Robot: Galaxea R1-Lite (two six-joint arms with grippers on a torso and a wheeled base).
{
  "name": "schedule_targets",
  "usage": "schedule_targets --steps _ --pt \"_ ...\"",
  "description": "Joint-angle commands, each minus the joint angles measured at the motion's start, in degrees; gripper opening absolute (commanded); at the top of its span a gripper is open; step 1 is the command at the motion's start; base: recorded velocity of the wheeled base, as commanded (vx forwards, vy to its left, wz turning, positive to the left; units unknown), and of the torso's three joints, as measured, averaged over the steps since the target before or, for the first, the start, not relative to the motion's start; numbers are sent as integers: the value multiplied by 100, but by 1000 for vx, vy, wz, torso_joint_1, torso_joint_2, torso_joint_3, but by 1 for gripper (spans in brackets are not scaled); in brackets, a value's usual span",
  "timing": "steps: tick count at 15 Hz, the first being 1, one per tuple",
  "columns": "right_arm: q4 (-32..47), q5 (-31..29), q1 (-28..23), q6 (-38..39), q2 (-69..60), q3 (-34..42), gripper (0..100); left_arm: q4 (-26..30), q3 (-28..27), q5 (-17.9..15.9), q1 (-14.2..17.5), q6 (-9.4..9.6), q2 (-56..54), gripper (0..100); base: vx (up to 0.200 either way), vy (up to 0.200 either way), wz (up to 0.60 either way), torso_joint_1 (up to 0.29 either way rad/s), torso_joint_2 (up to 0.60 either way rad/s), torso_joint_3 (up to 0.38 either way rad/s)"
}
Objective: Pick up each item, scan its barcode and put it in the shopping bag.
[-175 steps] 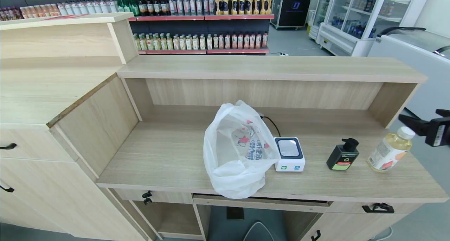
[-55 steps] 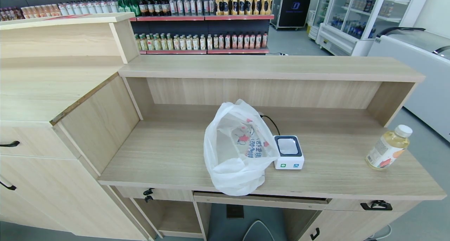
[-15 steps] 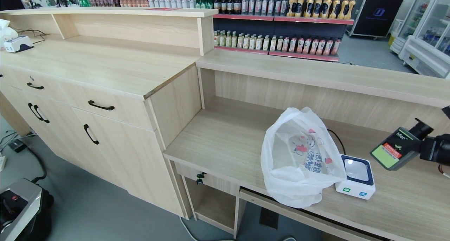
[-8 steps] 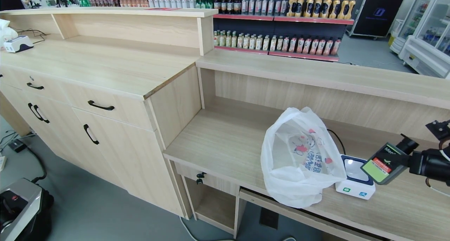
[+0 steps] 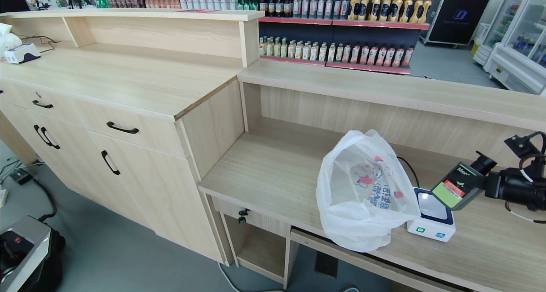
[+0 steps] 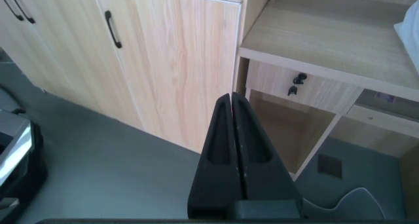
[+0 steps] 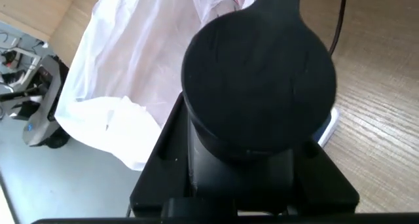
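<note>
A checkout desk in a shop: the right gripper (image 5: 490, 184) is clamped on the pump end of a dark bottle (image 5: 457, 190), holding it tilted in the air with its base over the glass of the white scanner (image 5: 431, 224). The bottle's green and red label faces up toward the head camera. From the right wrist, the bottle's black cap (image 7: 258, 80) sits in the middle, with the scanner's corner (image 7: 329, 129) to its right and the bag (image 7: 124, 86) to its left.

The scanner stands on the low wooden counter (image 5: 273, 172), touching the side of the white plastic bag (image 5: 362, 194), which stands open near the counter's front edge. A black cable (image 5: 407, 168) runs from behind the bag toward the scanner.

The left gripper (image 6: 232, 106) is held nearly level in front of the cabinet doors (image 6: 177, 60), its two fingers pressed together and holding nothing.

To the left the desk steps up to a higher worktop (image 5: 128, 83) with drawers and black handles (image 5: 122, 128); a second scanner (image 5: 21, 53) sits at its far end. Behind the desk, red-edged shelves (image 5: 332, 23) carry rows of drinks, and glass-door fridges (image 5: 518, 32) line the right wall.
</note>
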Motion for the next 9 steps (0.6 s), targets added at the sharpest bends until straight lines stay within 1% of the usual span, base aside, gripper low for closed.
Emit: schedule_targets --steps 1,6,7,9 --pt "8 -10 95 3 194 -191 0 0 0 2 2 0 -2 0 0 0 0 0 0 0" --pt "0 -19 156 3 291 -235 0 0 0 2 2 0 -2 0 0 0 0 0 0 0" --pt "35 -19 253 170 326 -384 0 0 0 2 2 0 -2 0 0 0 0 0 0 0" --pt "17 -19 385 205 352 -419 0 0 0 2 2 0 -2 0 0 0 0 0 0 0"
